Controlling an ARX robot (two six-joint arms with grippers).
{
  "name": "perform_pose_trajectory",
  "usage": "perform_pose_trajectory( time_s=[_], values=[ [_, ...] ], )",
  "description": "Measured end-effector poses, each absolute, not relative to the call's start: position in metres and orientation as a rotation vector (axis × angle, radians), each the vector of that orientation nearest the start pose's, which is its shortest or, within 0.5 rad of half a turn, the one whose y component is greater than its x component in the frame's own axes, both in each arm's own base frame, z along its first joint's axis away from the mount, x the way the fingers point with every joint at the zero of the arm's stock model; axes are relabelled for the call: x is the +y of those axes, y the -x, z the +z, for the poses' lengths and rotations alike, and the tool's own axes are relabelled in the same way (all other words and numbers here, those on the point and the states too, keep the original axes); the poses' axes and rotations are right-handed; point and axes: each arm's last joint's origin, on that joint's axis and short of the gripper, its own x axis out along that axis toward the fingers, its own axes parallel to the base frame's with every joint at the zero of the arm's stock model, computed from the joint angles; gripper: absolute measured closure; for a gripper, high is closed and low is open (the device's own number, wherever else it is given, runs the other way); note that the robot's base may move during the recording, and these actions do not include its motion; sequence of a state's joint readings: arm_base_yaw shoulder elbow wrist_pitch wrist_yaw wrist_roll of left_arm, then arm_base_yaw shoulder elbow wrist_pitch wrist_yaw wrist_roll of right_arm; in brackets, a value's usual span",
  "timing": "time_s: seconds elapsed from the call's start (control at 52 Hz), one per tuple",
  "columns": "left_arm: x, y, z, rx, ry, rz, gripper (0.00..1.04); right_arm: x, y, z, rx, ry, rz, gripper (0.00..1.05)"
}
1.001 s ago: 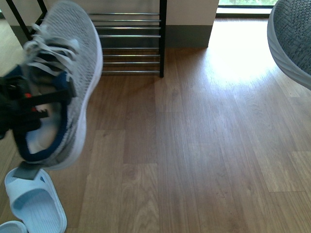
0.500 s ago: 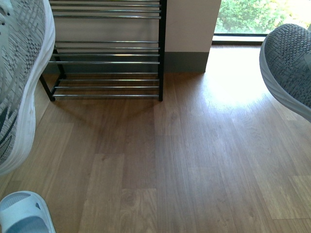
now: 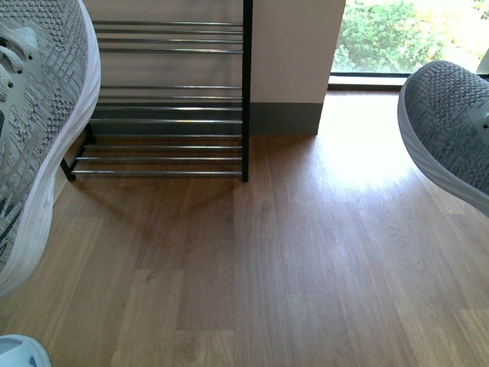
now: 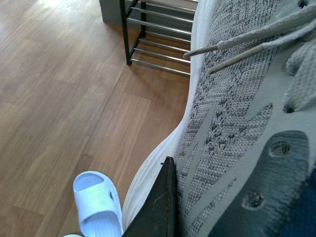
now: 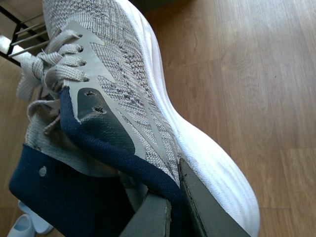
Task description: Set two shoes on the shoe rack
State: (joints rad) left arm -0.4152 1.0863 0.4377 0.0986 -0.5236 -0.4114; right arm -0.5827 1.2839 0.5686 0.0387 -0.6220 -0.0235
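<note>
Both shoes hang in the air. The left gripper (image 4: 170, 173) is closed on the left shoe (image 3: 38, 130), still well away from the shoe rack (image 3: 168, 99). The right gripper (image 5: 175, 207) pinches the right shoe (image 3: 447, 130) by its blue edge, well apart from the rack. That thin pinch could slip, or a toe could bump the black frame. No shoe sits on the shiny bars that show

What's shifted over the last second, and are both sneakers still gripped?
The left shoe swung up toward the front view's left edge, its opening now hidden. The right shoe stayed still. The shoe rack sits lower in frame with more tiers showing; white slipper nearly gone. Still gripping their shoes: left pincer, right pincer.
</note>
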Motion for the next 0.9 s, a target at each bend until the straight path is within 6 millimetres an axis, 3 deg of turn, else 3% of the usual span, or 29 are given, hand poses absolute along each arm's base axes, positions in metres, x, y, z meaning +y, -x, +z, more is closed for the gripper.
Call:
perform_pose_trajectory(
  time_s=[0.905],
  values=[
    [-0.0714,-0.1955,0.1882,0.461,0.151,0.194,1.03,-0.1199,-0.2094,0.1833,0.559,-0.362,0.031,1.04]
  ],
)
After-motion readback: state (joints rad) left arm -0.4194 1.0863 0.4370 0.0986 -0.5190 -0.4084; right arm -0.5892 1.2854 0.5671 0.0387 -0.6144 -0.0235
